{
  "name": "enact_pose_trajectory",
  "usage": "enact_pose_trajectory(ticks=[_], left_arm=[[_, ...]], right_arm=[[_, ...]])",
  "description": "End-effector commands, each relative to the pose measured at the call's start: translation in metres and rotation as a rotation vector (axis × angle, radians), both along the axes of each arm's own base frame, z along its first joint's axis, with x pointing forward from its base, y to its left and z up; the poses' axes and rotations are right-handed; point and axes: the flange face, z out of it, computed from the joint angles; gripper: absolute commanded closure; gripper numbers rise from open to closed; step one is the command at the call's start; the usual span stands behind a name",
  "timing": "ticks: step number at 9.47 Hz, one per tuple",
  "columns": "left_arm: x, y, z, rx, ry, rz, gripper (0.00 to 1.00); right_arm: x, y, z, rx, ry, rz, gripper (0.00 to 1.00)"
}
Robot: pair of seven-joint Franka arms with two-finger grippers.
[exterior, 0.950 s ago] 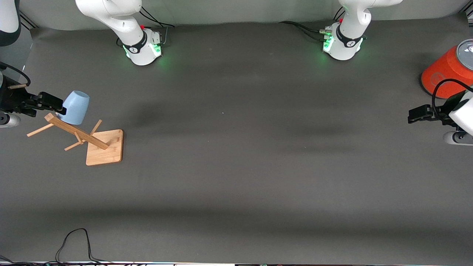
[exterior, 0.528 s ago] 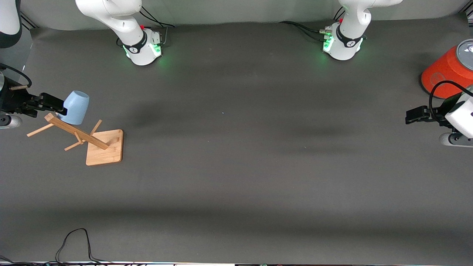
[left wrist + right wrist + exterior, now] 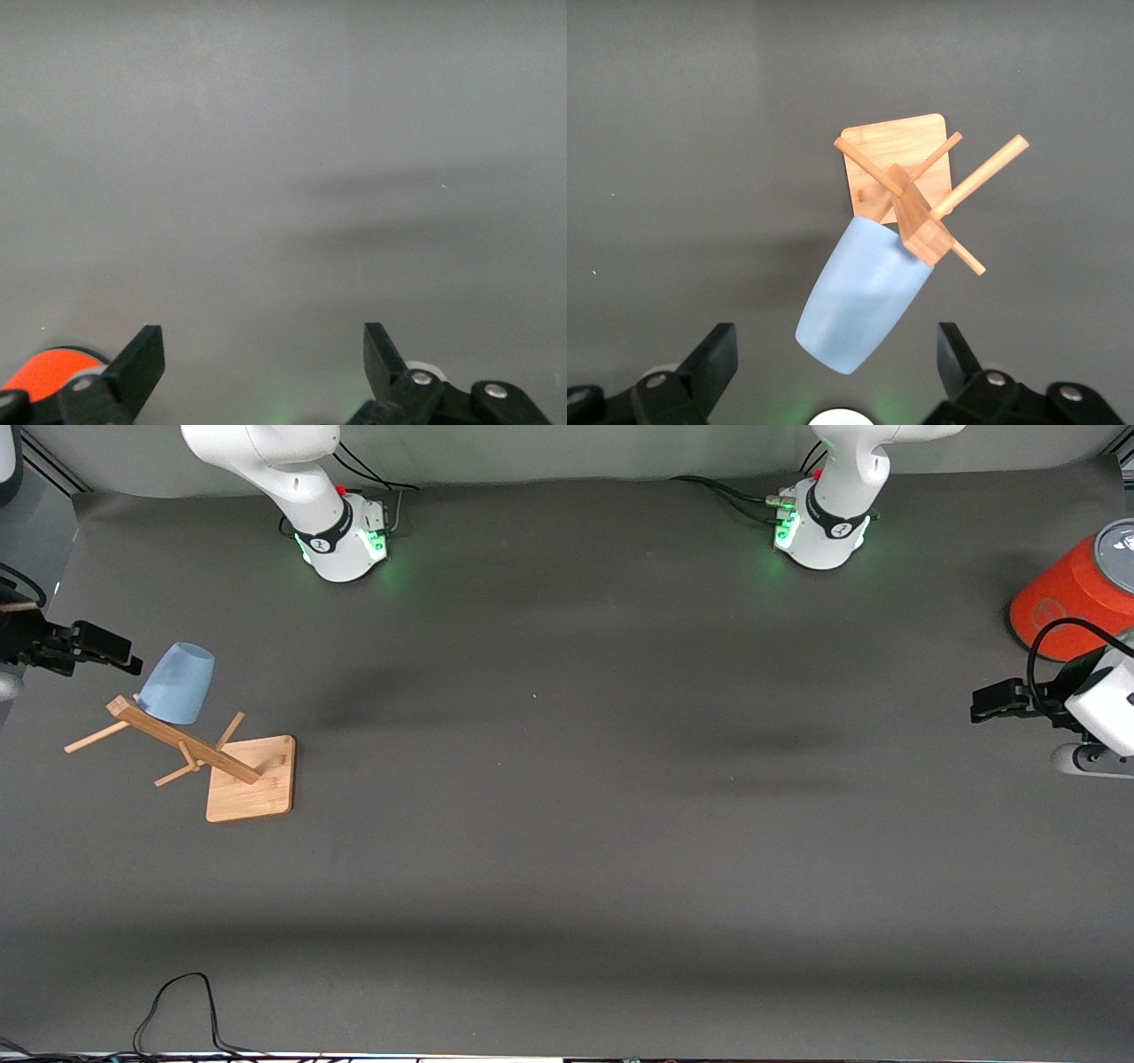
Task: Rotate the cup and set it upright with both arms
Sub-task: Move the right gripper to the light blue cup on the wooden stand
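The pale-blue cup hangs mouth-down and tilted on a peg of the wooden rack. In the right wrist view the cup shows with its closed base toward the camera, in front of the rack. My right gripper is open and empty, just clear of the cup's base, toward the right arm's end of the table; its own view shows it too. My left gripper is open and empty over the mat at the left arm's end; its own view shows it too.
A big orange cylinder with a grey lid stands at the left arm's end of the table, beside the left gripper; its edge shows in the left wrist view. A black cable loops at the table's near edge.
My right gripper has drawn back from the cup, which stays on the rack. The left gripper crept slightly toward the table's middle.
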Motion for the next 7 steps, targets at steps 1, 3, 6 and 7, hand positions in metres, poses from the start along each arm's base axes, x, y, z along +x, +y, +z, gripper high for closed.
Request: enact_pose_trajectory(ticks=[1,3,6,7], left_arm=[[0.001,-0.004,0.005,-0.002,0.004,-0.019,0.00],[0.001,-0.002,0.005,-0.004,0.004,-0.017,0.00],[0.001,-0.003,0.005,-0.004,0.006,-0.019,0.00],[0.001,-0.001,0.004,-0.004,0.009,-0.017,0.00]], right_arm=[[-0.008,0.000,-0.003,-0.001,0.001,-0.102,0.00],[-0.011,0.001,-0.008,-0.023,0.024,-0.352,0.00],[-0.017,0.000,-0.030,-0.040,0.063,-0.504,0.00],[-0.019,-0.004,-0.043,-0.038,0.064,-0.513,0.00]])
